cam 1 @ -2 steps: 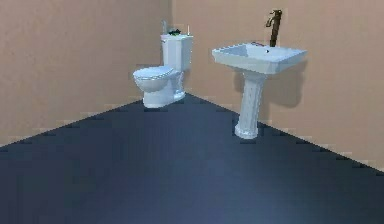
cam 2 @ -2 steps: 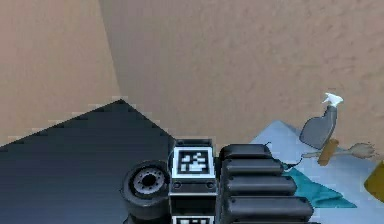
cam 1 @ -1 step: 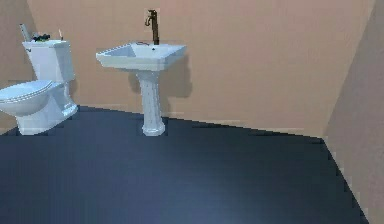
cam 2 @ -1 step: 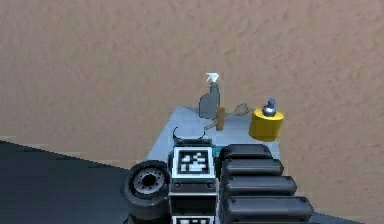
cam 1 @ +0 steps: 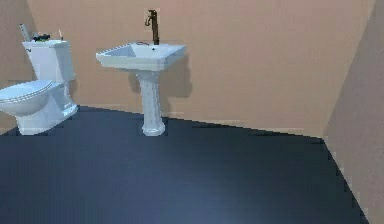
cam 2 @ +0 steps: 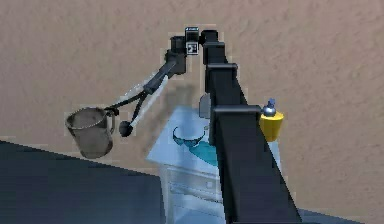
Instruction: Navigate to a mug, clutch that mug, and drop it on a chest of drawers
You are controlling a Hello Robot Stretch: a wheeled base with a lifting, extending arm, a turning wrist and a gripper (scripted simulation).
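Arm side view: end effector (cam 2: 118,110) carries the grey mug (cam 2: 90,133), hanging clear beside the pale chest of drawers (cam 2: 185,188). Transport step; next, shift mug over the chest top, then drop.

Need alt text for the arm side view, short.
The tool holds a grey mug in the air against a tan wall, left of the dark arm. Below stands a pale chest of drawers with a yellow object on top.

Tan walls (cam 1: 270,60) meet a dark blue floor (cam 1: 180,175), with a white toilet (cam 1: 42,85) near a white pedestal sink (cam 1: 143,58)
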